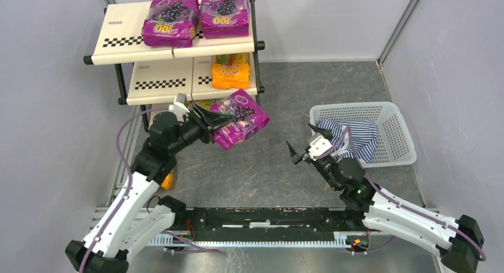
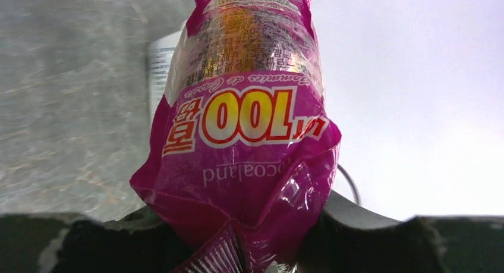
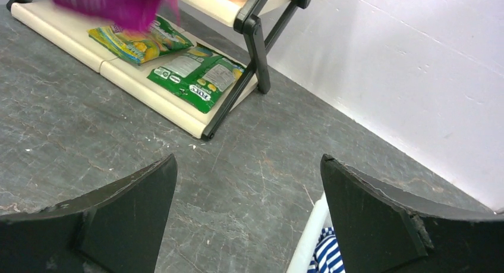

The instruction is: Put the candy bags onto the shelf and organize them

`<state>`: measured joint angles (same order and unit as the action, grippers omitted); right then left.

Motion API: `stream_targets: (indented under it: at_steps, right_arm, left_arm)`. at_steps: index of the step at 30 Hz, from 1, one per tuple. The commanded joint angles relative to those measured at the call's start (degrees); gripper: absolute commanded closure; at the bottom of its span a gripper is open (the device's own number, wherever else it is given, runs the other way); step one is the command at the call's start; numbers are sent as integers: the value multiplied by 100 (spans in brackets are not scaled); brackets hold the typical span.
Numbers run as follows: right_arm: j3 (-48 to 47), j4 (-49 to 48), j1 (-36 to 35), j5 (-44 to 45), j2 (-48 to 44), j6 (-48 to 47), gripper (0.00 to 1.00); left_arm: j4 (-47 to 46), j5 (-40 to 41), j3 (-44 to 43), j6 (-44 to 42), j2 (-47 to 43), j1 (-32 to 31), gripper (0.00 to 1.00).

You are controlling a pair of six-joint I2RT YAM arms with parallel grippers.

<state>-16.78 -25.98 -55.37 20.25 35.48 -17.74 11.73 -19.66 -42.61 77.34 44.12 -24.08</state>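
Note:
My left gripper [image 1: 209, 123] is shut on a purple candy bag [image 1: 241, 118] and holds it in the air in front of the shelf [image 1: 119, 42]; the left wrist view shows the bag [image 2: 243, 136] pinched at its sealed end. Two purple bags [image 1: 170, 20] [image 1: 224, 11] lie on the top tier. An orange bag [image 1: 230, 72] lies on the middle tier. Green bags [image 3: 196, 77] [image 3: 139, 41] lie on the bottom tier. My right gripper [image 1: 301, 144] is open and empty, next to the basket.
A white mesh basket [image 1: 392, 115] with a blue-white striped cloth [image 1: 356, 139] stands at the right. Grey walls close in the left, back and right. An orange candy bag lies partly hidden by the left arm.

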Motion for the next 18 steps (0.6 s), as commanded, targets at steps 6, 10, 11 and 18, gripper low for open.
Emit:
stream_targets:
  at_steps: [6,10,11,18]
  right_arm:
    - [-123,648,7,92,-476,154,2]
    - [-169,844,12,48,-630,217,2]
    - [-181,873,9,50,-674,225,2]
    - [-159,1135,9,150,-929,102,2]
  left_arm:
    - [247,-534,-3052,-641,396,21,49]
    - [882,-138,-4650,-1202,1018,23,50]
    - [977,-3,-5031,-1318,1188,24,50]
    - [1713,915,-7774,-2320,2918,53,49]
